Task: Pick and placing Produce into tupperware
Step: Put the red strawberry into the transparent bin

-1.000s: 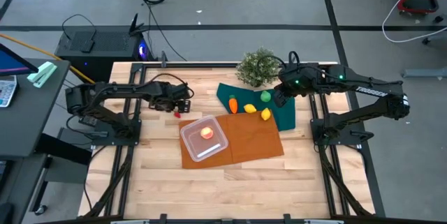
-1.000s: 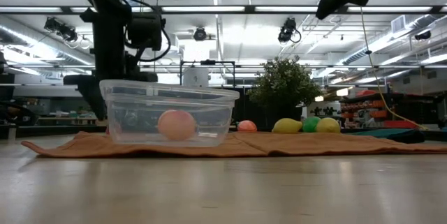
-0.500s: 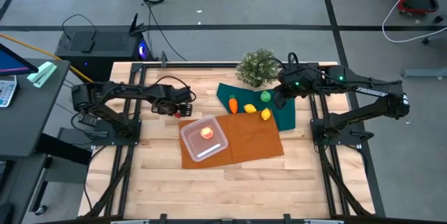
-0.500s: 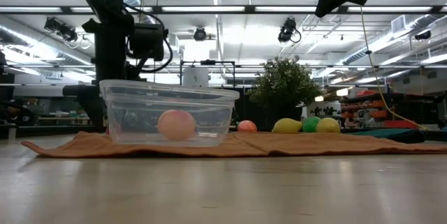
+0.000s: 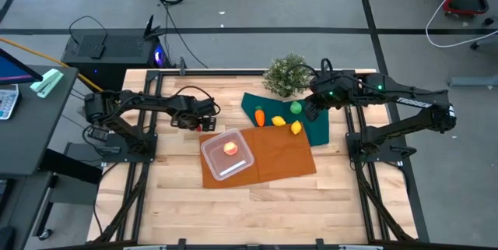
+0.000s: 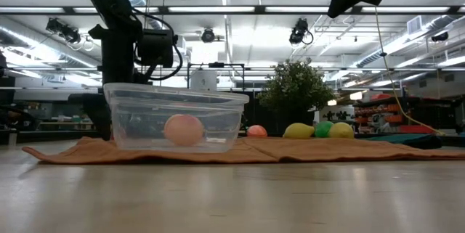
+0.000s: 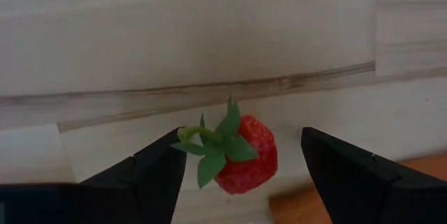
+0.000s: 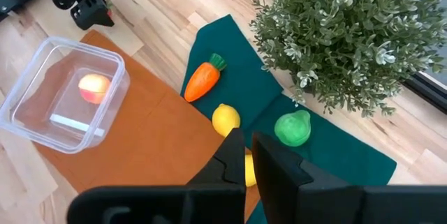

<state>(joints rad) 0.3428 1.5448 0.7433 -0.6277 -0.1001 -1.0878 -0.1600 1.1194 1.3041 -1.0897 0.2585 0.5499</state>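
Observation:
The tiny red piece, a toy strawberry (image 7: 244, 158) with green leaves, lies on the bare wood (image 5: 199, 128) left of the tupperware (image 5: 227, 153). My left gripper (image 7: 241, 137) (image 5: 205, 120) hangs open over it, one finger on either side, touching nothing. The clear tupperware stands on the orange cloth (image 5: 272, 156) and holds the peach-red fruit (image 5: 230, 148) (image 6: 183, 129). The carrot (image 8: 202, 79), one lemon (image 5: 278, 121) (image 5: 296, 128) and green ball (image 8: 292, 129) lie on the dark green cloth (image 5: 315, 125), the other lemon on the orange cloth's corner. My right gripper (image 8: 248, 151) (image 5: 310, 110) is shut, high above them.
A bushy potted plant (image 5: 286, 75) stands at the far edge, behind the green cloth. Bare wooden table (image 5: 257, 203) lies toward the near edge. The arms' frames run along the left and right sides.
My left gripper has moved a little toward the table's right and downward, closer to the strawberry and the tupperware. The right arm has kept still.

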